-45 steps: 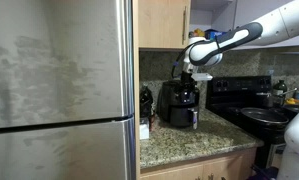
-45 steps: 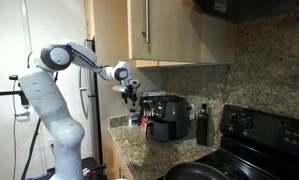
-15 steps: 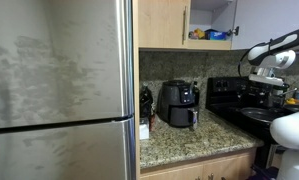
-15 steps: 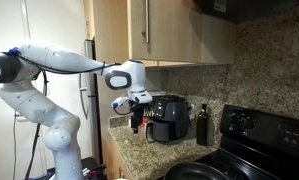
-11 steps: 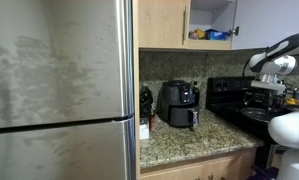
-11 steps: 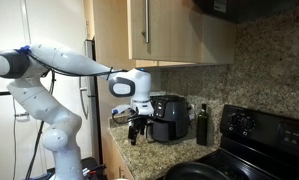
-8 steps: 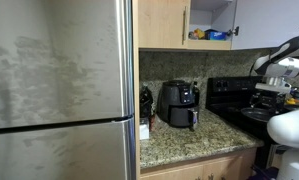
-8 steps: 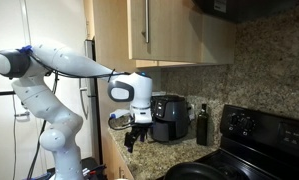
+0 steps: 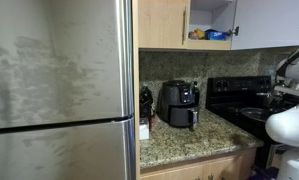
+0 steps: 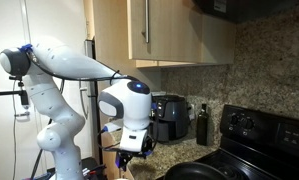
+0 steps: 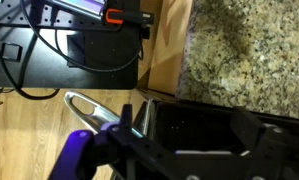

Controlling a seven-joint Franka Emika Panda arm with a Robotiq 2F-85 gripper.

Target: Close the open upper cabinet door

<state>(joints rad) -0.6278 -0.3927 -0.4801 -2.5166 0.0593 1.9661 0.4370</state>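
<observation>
Overhead: upper cabinet door (image 9: 272, 22) stands swung open (pale, seen at an angle).
Low: gripper (image 10: 126, 158) hangs beside the granite counter (image 10: 174, 150), well below that door.
Jaws: spread fully open.

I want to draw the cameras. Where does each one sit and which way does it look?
An exterior view: in front of the fridge, facing the counter and open cupboard door; a bit of arm shows at the right edge.
An exterior view: near the stove, looking along the counter; most of the arm shows.
Wrist view: on the arm, looking down at floor and counter edge; the tool shows at the bottom.
Both exterior views show the air fryer.
</observation>
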